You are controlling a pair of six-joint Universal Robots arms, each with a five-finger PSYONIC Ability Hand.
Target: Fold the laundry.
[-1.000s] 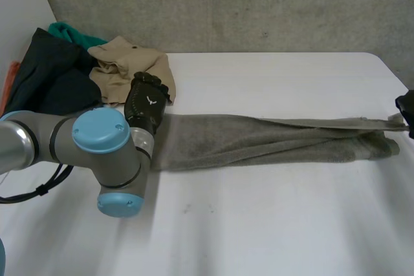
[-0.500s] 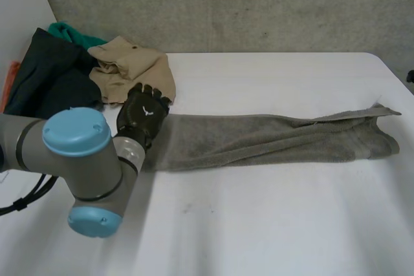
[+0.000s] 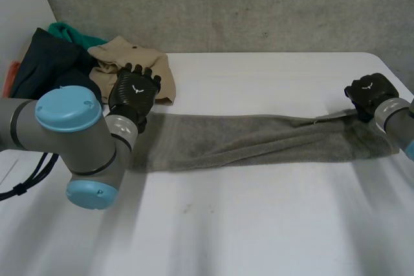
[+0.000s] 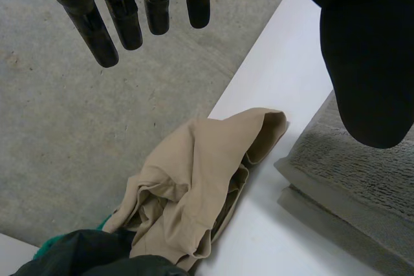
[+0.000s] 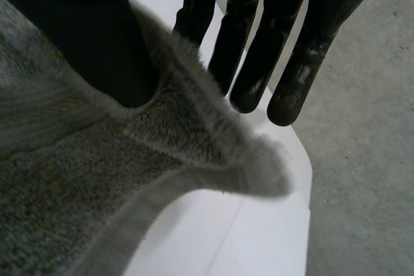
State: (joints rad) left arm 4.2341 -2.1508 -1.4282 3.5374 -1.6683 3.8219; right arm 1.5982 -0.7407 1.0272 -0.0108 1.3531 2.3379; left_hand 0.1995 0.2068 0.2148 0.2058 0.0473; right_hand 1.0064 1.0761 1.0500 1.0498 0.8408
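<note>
A long grey towel (image 3: 259, 139), folded lengthwise, lies stretched across the white table (image 3: 259, 224). My left hand (image 3: 134, 92) hovers open above the towel's left end, with its fingers (image 4: 123, 17) straight and apart from the thumb; the towel's layered end (image 4: 349, 179) lies below that thumb. My right hand (image 3: 369, 93) is at the towel's right end. There a corner of the towel (image 5: 97, 179) sits between the thumb and the straight fingers (image 5: 307, 56), pinched and lifted slightly off the table.
A crumpled beige garment (image 3: 132, 66) (image 4: 194, 179) lies just beyond the left hand, against a dark garment (image 3: 48, 75) and a green one (image 3: 65, 30) at the back left. The table's right edge (image 5: 304, 185) is close under the right hand.
The left hand has barely moved and is still open above the towel's left end. The right hand let the corner drop, left, then came back and took hold of it.
</note>
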